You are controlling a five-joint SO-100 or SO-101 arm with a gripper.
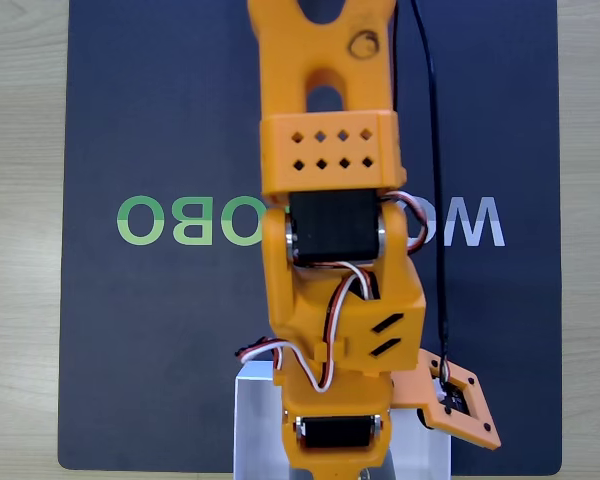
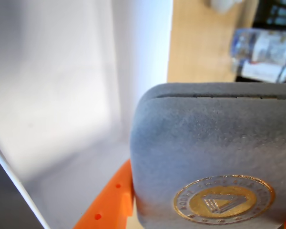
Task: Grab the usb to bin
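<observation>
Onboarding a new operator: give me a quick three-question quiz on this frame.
1. True or false: in the wrist view the usb sits close to the camera with the bin behind it.
2. What is on the usb's top face? A) round gold emblem B) red sticker C) nothing
3. In the fixed view, the orange arm reaches over a dark mat toward which edge of the picture?

Key: 1 true; 2 A; 3 bottom.

Dark navy mat (image 1: 160,350) with green and white lettering, lying on light wood surface (image 1: 20,250). Blurred clear containers (image 2: 267,47) at far edge, wrist view.
</observation>
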